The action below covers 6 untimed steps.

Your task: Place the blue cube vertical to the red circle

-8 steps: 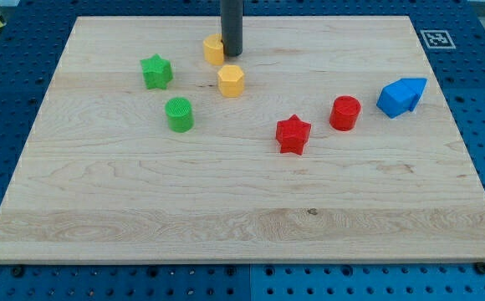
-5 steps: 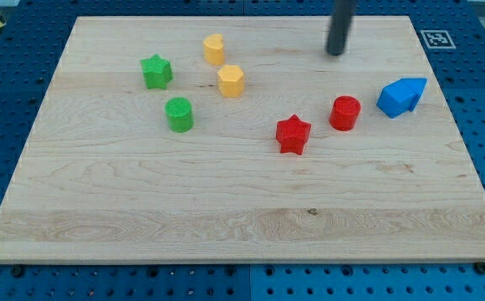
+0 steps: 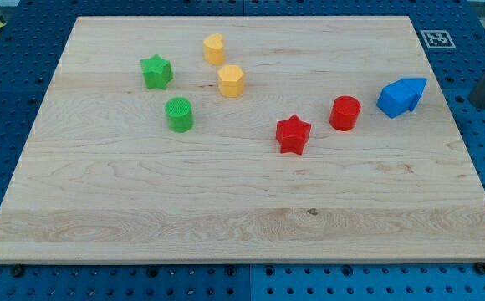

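Note:
The blue cube (image 3: 395,99) sits at the board's right side, touching a second blue block (image 3: 415,87) at its upper right. The red circle, a short red cylinder (image 3: 344,113), stands just left of the blue cube with a small gap between them. My tip (image 3: 481,104) is at the view's right edge, off the wooden board, to the right of the blue blocks and not touching them.
A red star (image 3: 293,134) lies left of the red cylinder. Two yellow blocks (image 3: 215,49) (image 3: 231,81), a green star (image 3: 156,72) and a green cylinder (image 3: 179,114) sit at the upper left. A marker tag (image 3: 435,38) is at the top right.
My tip has swept from beside the upper yellow block, across the board's top, to the right edge beyond the blue blocks. No block has moved.

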Each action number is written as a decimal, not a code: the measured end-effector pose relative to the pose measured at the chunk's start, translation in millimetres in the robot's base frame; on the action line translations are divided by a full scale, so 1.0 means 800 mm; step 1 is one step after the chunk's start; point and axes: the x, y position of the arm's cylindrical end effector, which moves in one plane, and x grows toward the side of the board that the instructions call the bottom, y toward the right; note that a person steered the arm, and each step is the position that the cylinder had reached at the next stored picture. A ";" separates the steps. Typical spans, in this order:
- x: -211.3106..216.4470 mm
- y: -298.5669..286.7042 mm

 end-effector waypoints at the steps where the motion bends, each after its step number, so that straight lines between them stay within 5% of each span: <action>1: 0.009 -0.020; 6: 0.028 -0.050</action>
